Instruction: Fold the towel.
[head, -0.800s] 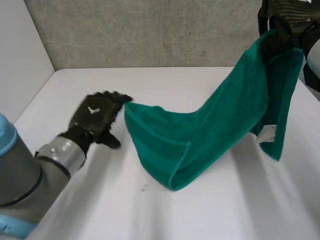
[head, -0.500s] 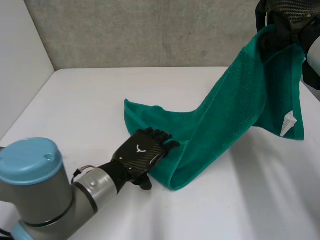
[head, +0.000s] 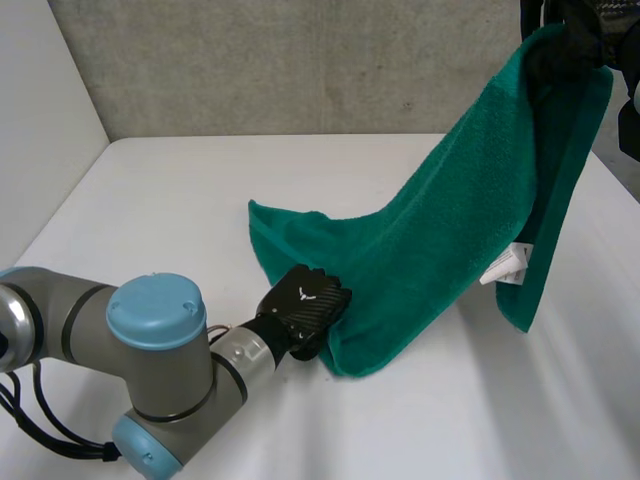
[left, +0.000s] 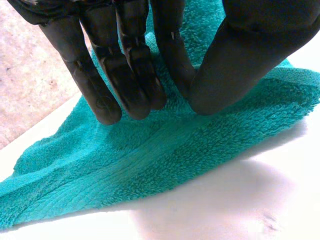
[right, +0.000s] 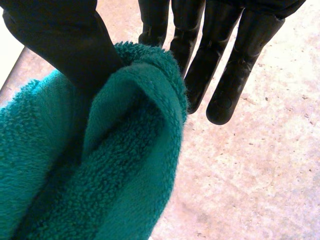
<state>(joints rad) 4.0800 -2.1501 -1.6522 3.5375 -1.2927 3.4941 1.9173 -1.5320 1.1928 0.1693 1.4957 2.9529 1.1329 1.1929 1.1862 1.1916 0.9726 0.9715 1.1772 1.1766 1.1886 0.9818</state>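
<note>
Towel (head: 440, 240): green terry, half lifted. Its near end lies on the white worktop (head: 200, 200) as a doubled-over heap. The rest rises in a steep sheet to the far right, where it hangs from one gathered edge. A white label (head: 507, 265) dangles on the hanging part, clear of the worktop.

Right hand (head: 585, 25): high above the far right of the worktop. In the right wrist view we see the thumb pressing a rolled bunch of towel (right: 100, 175) against the straight fingers (right: 225, 75). That is a firm pinch on the raised edge, and it carries the weight of the sheet.

Left hand (head: 305, 308): low, on the near edge of the resting part, beside its rounded fold. In the left wrist view the fingers (left: 135, 75) are straight, tips planted on the pile of the towel (left: 150, 165), with the thumb tip touching down just beside them. The thumb and fingers have closed on the cloth, so we read this as a grasp and not a press.

Step in hand, as we judge it: spreading the towel flat, with one end anchored and the other held up to be laid out.

Next move, as we judge it: the right hand carries its edge down to the worktop at the far right. The left hand should keep its grip on the cloth so it does not drag. The main risk is the bunched edge landing twisted
</note>
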